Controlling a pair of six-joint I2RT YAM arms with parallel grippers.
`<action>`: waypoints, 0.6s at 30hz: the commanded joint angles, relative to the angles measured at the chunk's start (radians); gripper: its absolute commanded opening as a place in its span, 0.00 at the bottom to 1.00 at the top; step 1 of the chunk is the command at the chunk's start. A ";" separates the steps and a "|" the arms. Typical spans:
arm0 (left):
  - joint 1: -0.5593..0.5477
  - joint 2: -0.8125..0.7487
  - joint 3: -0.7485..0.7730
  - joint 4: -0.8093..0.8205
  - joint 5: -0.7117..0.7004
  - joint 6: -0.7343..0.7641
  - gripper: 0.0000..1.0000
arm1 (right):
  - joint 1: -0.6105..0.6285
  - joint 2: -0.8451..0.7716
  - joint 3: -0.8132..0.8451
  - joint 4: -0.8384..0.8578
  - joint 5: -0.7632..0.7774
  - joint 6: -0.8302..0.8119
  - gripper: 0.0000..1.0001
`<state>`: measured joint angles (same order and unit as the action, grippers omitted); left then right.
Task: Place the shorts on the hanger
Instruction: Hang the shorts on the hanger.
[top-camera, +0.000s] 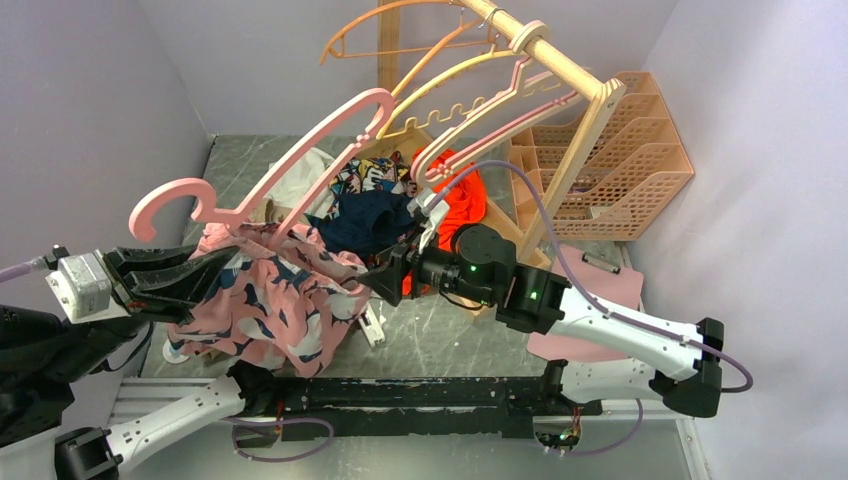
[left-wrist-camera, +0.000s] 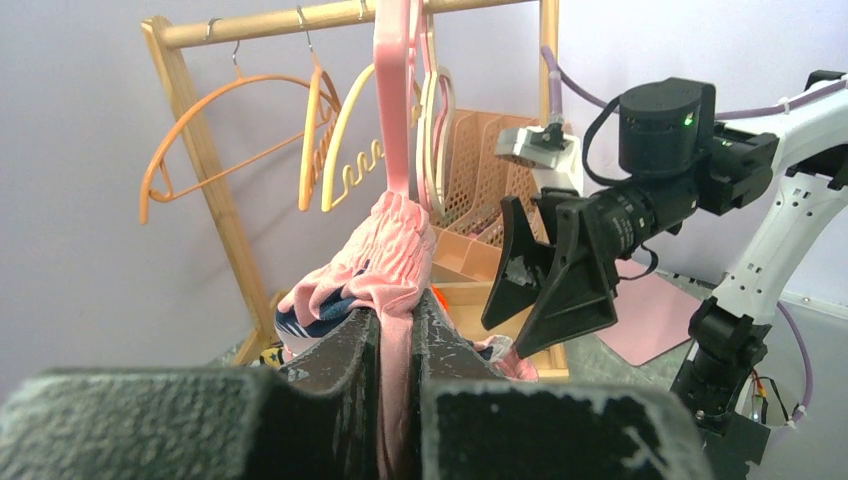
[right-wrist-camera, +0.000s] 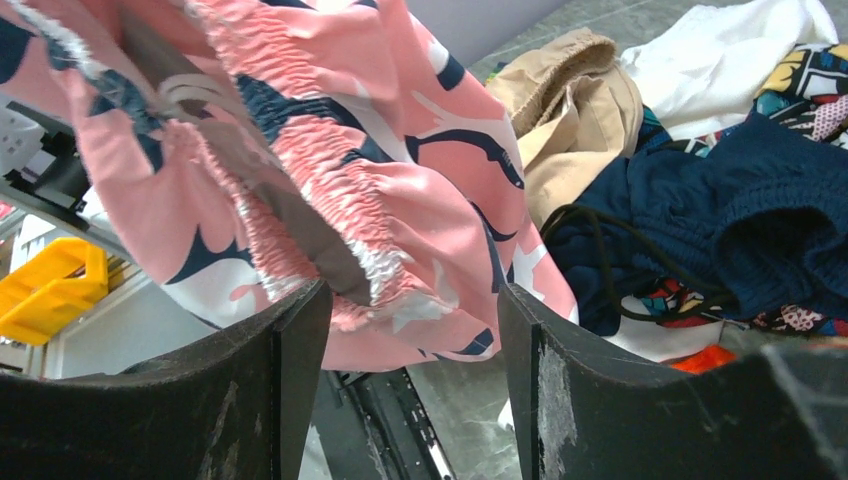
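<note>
The shorts, pink with navy and white print, hang bunched from my left gripper. In the left wrist view that gripper is shut on the gathered pink waistband. The pink hanger slants up out of the shorts, its hook to the left; in the left wrist view the hanger rises straight from the waistband. My right gripper stands open at the shorts' right edge. In the right wrist view the shorts hang just ahead of that gripper, the gathered waistband level with its fingertips.
A wooden rack at the back carries orange hangers and a yellow one. Beside it stands a peach basket. A pile with a navy garment and an orange-red garment lies behind the shorts. A pink mat lies right.
</note>
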<state>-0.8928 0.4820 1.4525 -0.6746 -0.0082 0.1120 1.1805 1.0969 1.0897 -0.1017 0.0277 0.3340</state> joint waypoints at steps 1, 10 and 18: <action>0.005 0.013 0.029 0.073 -0.020 0.011 0.07 | 0.008 0.015 0.014 0.039 0.037 0.036 0.64; 0.005 0.014 0.022 0.081 -0.010 0.006 0.07 | 0.008 0.046 0.002 0.101 0.010 0.099 0.50; 0.005 0.012 0.038 0.050 -0.007 -0.006 0.07 | 0.007 0.033 0.041 0.015 0.102 0.066 0.00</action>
<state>-0.8928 0.4824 1.4597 -0.6708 -0.0082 0.1123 1.1851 1.1622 1.0901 -0.0399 0.0395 0.4229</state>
